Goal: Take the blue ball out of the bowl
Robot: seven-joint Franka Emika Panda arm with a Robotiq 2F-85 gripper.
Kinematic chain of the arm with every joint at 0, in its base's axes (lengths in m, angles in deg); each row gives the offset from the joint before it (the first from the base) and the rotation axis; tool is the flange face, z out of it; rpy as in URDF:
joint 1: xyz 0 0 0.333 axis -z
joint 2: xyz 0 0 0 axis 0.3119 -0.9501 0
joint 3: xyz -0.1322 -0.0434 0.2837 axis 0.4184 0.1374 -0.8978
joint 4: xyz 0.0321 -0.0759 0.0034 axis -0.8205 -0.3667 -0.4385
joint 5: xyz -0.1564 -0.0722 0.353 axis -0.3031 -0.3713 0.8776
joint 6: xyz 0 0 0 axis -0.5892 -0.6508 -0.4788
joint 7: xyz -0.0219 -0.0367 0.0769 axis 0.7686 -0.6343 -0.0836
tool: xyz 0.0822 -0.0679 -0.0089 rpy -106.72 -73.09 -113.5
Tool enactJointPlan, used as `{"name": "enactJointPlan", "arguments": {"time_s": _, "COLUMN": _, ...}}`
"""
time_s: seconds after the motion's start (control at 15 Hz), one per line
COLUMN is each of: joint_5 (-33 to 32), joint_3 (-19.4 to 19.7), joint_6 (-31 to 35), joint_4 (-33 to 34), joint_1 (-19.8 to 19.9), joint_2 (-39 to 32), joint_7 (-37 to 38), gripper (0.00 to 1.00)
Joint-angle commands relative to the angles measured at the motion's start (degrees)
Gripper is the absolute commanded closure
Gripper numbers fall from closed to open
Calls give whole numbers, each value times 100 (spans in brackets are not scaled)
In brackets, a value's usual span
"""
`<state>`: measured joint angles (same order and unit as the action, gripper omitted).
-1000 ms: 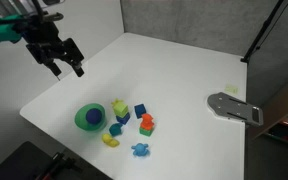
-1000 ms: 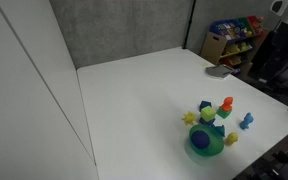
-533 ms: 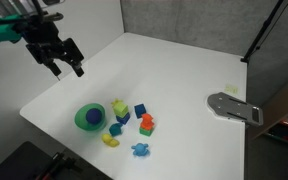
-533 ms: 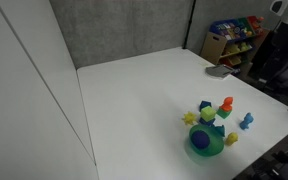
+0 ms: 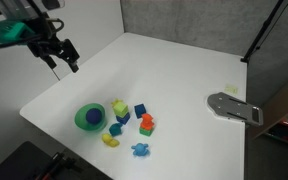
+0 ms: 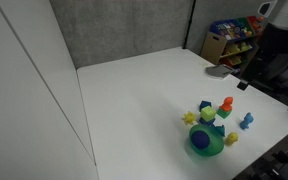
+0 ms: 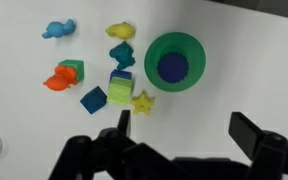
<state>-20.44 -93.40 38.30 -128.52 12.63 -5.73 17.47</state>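
Note:
The blue ball [image 7: 174,66] lies inside the green bowl [image 7: 154,54] on the white table. It also shows in both exterior views [image 5: 89,118] [image 6: 203,141], inside the bowl [image 5: 80,123] [image 6: 216,149]. My gripper [image 5: 64,59] hangs open and empty high above the toys' side of the table, well away from the bowl. In the wrist view its two fingers [image 7: 184,128] spread wide below the bowl, with nothing between them.
Beside the bowl lie small toys: a blue cube [image 5: 140,110], an orange and red toy [image 5: 147,124], a light blue lumpy toy [image 5: 141,150], yellow pieces [image 5: 111,140] and a yellow-green block [image 5: 120,107]. A grey metal plate [image 5: 234,106] lies near the table's other edge.
The arm has shifted slightly up and away in one exterior view, and it has moved slightly to the left in the other. The toys and bowl have not moved.

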Motion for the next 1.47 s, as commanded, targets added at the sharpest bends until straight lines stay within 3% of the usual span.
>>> {"name": "enactJointPlan", "arguments": {"time_s": 0.0, "joint_5": 410, "joint_3": 95, "joint_6": 962, "joint_4": -158, "joint_1": -164, "joint_2": -277, "joint_7": -86, "gripper": 0}}
{"name": "enactJointPlan", "arguments": {"time_s": 0.33, "joint_5": 755, "joint_3": 91, "joint_6": 2355, "joint_4": -379, "joint_1": -272, "joint_2": -1161, "joint_7": -191, "gripper": 0}}
{"name": "enactJointPlan", "arguments": {"time_s": 1.0, "joint_5": 695, "joint_3": 82, "joint_6": 3167, "joint_4": -54, "joint_1": -166, "joint_2": -3024, "joint_7": -148, "gripper": 0}}
{"name": "enactJointPlan", "arguments": {"time_s": 1.4, "joint_5": 172, "joint_3": 315, "joint_6": 3877, "joint_4": 82, "joint_1": -388, "joint_2": -3876, "joint_7": 285, "gripper": 0}}
